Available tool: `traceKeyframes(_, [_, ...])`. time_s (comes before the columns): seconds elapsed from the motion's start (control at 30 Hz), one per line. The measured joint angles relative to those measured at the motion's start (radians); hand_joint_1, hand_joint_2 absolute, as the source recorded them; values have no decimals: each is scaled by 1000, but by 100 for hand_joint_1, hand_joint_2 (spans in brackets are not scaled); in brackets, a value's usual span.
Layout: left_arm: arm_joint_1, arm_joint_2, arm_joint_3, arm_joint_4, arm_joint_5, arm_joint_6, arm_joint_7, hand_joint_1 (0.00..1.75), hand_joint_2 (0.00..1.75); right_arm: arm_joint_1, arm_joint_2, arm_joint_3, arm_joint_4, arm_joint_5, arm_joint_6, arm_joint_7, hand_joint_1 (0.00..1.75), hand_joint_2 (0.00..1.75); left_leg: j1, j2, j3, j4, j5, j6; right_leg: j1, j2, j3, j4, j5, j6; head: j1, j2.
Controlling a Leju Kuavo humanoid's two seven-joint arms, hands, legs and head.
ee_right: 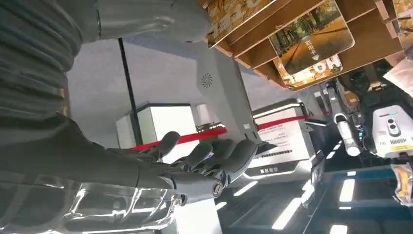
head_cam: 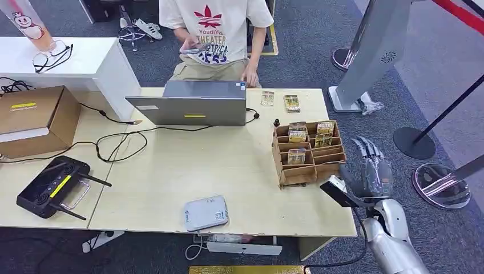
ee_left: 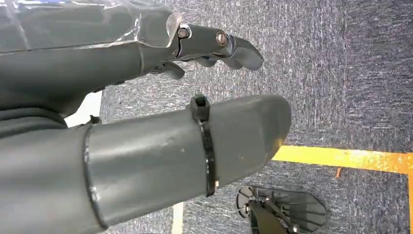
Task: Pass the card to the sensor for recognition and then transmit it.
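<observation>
Right hand: the right hand [head_cam: 374, 165] hung off the right end of the counter [head_cam: 228, 165], just beside the card rack [head_cam: 308, 151], its fingers [ee_right: 214, 156] stretched out, slightly apart, and holding nothing.
Left hand: the left hand [ee_left: 146, 122] pointed down over blue-grey carpet [ee_left: 341, 73] crossed by a yellow stripe [ee_left: 341, 157]; thumb and fingers were apart with nothing between them.
Cards: several cards [head_cam: 297, 132] stood upright in the compartments of the brown card rack near the counter's right end; two more cards [head_cam: 291, 103] lay flat on the counter behind the rack.
Sensor: a small white reader [head_cam: 206, 213] lay flat near the counter's front edge, well left of the rack.
Laptop: a grey laptop [head_cam: 191, 103] stood open at the far side of the counter, its lid's back toward the robot.
Person: a person in a white T-shirt [head_cam: 214, 28] sat behind the laptop, one hand by its right corner.
Elsewhere: a black controller with antennas [head_cam: 51, 187] lay on the left part of the counter, a cardboard box [head_cam: 34, 120] behind it.
</observation>
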Motion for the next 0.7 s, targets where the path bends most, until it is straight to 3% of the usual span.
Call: traceKeyframes(0.7, [0, 0, 0, 0, -9, 2, -4, 0, 0, 3, 2, -15, 0, 18, 11, 8, 61, 175, 0, 0, 0, 0, 0, 0, 0, 0, 0, 0, 0, 0, 0, 0])
